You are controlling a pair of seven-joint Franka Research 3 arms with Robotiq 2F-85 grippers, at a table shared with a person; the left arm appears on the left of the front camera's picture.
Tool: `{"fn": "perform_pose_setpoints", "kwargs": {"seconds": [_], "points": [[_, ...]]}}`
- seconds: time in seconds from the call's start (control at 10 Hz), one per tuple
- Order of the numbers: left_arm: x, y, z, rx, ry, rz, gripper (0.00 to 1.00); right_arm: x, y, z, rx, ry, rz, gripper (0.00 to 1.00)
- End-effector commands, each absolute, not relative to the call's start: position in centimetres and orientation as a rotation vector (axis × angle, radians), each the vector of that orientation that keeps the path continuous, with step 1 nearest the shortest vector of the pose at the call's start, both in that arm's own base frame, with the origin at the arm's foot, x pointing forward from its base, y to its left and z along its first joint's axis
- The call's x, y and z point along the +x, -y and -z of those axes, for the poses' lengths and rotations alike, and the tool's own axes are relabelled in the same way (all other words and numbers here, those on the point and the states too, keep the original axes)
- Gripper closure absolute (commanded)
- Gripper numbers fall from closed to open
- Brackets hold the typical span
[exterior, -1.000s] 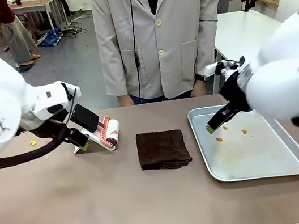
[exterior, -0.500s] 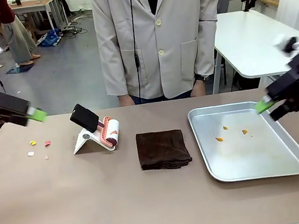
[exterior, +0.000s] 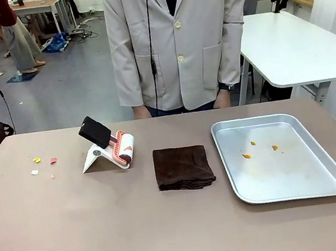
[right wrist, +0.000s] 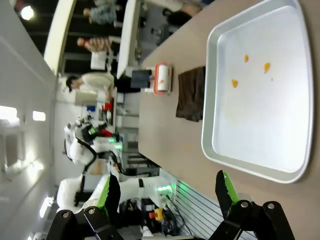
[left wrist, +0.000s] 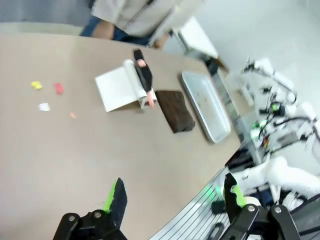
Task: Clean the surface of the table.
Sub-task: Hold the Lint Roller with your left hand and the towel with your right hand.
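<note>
The bench (exterior: 172,228) is a plain matte brownish-taupe with a pale edge. At its middle lies a dark brown cloth (exterior: 183,167). To the right, a silver tray (exterior: 332,183) carries orange specks (exterior: 246,155). Left of the cloth, a white stand (exterior: 97,162) holds a pink-red and white roller (exterior: 124,147) with a black handle (exterior: 95,131). Far left lie yellow, pink and white scraps (exterior: 36,160). The person's coat (exterior: 203,29) is beige. Both jaws are black; the left pads (left wrist: 111,192) and right pads (right wrist: 227,187) are bright green.
</note>
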State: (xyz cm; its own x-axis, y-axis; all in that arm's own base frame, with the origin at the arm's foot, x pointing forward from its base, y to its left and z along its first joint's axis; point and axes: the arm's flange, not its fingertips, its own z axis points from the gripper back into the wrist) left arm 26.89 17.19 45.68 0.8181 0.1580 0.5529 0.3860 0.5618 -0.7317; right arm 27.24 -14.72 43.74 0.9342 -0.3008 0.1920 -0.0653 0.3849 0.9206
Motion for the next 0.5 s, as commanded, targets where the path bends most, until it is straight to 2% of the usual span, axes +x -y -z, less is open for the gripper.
{"fn": "perform_pose_setpoints", "kwargs": {"seconds": [0.0, 0.3, 0.4], "points": [[24.8, -16.3, -40.8, -1.068, 0.657, 0.044, 0.00, 28.2, 16.5, -41.9, 1.251, 0.393, 0.199, 0.00], [22.1, -20.6, -36.0, -1.188, 0.750, -0.129, 0.00, 28.2, 19.6, -38.7, 1.308, 0.383, 0.316, 0.00], [22.2, -20.2, -35.4, -1.165, 0.718, -0.159, 0.00, 28.5, 19.9, -37.8, 1.287, 0.381, 0.351, 0.00]]}}
